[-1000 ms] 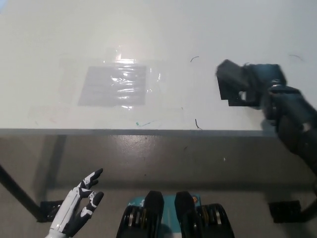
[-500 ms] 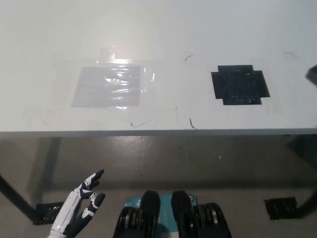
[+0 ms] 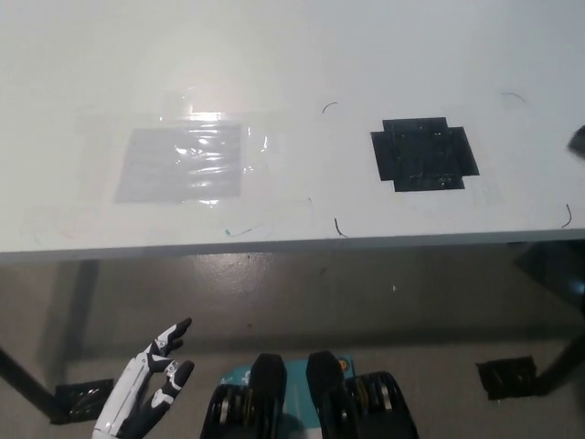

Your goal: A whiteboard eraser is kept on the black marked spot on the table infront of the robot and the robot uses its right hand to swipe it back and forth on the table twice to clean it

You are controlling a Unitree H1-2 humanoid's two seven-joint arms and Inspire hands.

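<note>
Quick count of what's on view: one white table [image 3: 274,55], one black marked spot [image 3: 424,154] on it, and one shiny taped-down plastic patch [image 3: 183,163] over to the left. A handful of thin dark pen squiggles, I make out about four: one [image 3: 330,106] above the middle, one [image 3: 339,227] near the front edge, one [image 3: 513,95] far right top, one [image 3: 569,216] at the right edge. One white left hand [image 3: 144,389] down low, fingers spread. One dark blurry sliver [image 3: 578,139] at the right edge, can't tell what.

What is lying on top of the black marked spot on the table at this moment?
Nothing lies on the black marked spot; its whole surface shows bare. No eraser is visible there. A dark shape at the right edge is cut off, so it cannot be identified.
</note>
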